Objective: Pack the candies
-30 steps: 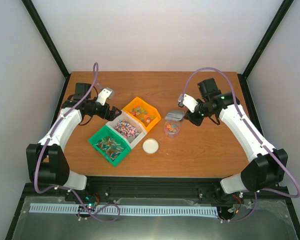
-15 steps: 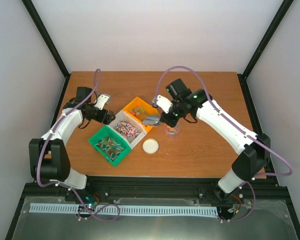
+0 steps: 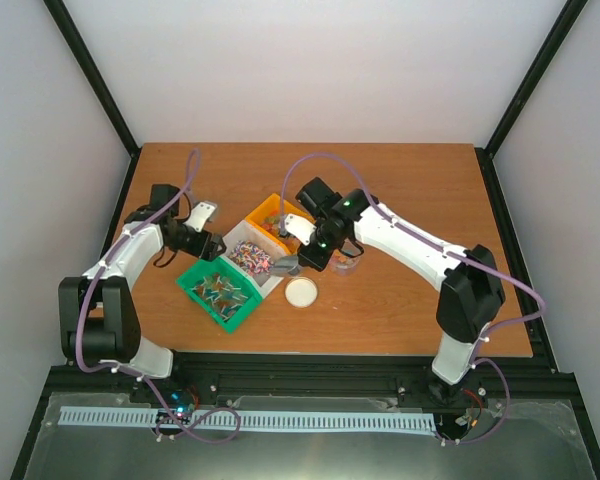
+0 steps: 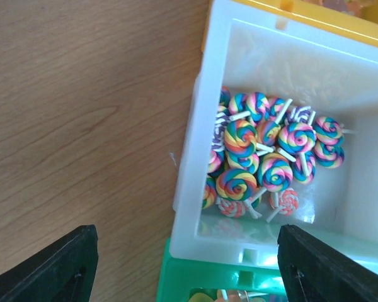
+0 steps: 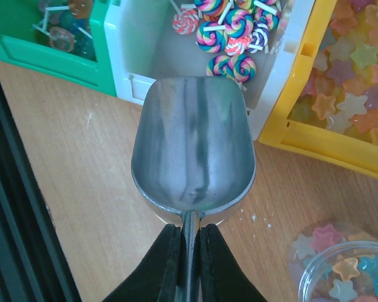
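Note:
Small star candies, red, orange, yellow and pink, lie in a yellow bin (image 3: 268,212), and they fill its corner in the right wrist view (image 5: 359,82). A clear cup (image 3: 345,262) holds some of them (image 5: 343,267). My right gripper (image 5: 189,236) is shut on the handle of a silver scoop (image 5: 192,145). The scoop is empty and hangs over the near rim of the white bin (image 5: 129,75). That bin holds swirl lollipops (image 4: 264,157). My left gripper (image 4: 186,236) is open, and its jaws straddle the white bin's left wall (image 4: 195,157).
A green bin (image 3: 220,290) with clear lollipops touches the white bin (image 3: 242,235) at the front left. A round white lid (image 3: 301,292) lies on the table in front of the scoop (image 3: 285,266). The black table edge runs along the left in the right wrist view.
My right arm has swung left with the scoop, from beside the cup to the front of the white bin. My left gripper has moved down to the white bin's left side.

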You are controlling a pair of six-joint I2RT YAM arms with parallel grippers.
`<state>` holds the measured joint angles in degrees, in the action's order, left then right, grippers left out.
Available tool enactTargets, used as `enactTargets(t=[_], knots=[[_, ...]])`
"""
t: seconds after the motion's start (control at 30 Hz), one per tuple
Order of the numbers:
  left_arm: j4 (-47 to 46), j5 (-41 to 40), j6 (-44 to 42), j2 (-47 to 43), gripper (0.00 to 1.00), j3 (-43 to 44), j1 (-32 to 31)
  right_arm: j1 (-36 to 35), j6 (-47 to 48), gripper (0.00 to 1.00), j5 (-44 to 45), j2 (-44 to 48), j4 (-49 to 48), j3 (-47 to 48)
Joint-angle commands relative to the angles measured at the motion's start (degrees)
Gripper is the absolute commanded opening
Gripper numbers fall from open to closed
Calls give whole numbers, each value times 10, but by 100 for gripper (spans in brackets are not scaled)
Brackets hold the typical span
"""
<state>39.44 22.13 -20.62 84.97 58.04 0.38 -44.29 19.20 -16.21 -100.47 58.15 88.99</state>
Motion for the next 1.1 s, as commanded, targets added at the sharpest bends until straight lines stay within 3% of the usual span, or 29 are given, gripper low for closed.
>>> enactTargets(t=[0.0, 0.33, 0.53, 0.73, 1.07], knots=[[15, 26, -43, -18, 78, -10, 2, -1, -22, 3, 10, -22, -32, 20], [57, 102, -95, -26, 69, -28, 2, 34, -18, 3, 41, -42, -22, 44], [63, 137, -100, -25, 67, -26, 3, 29, 29, 3, 2, -28, -7, 39], [60, 165, -89, -19, 67, -26, 3, -11, 67, 3, 68, -35, 12, 69], [44, 172, -81, -33, 67, -44, 1, -22, 88, 3, 141, -90, 93, 148]])
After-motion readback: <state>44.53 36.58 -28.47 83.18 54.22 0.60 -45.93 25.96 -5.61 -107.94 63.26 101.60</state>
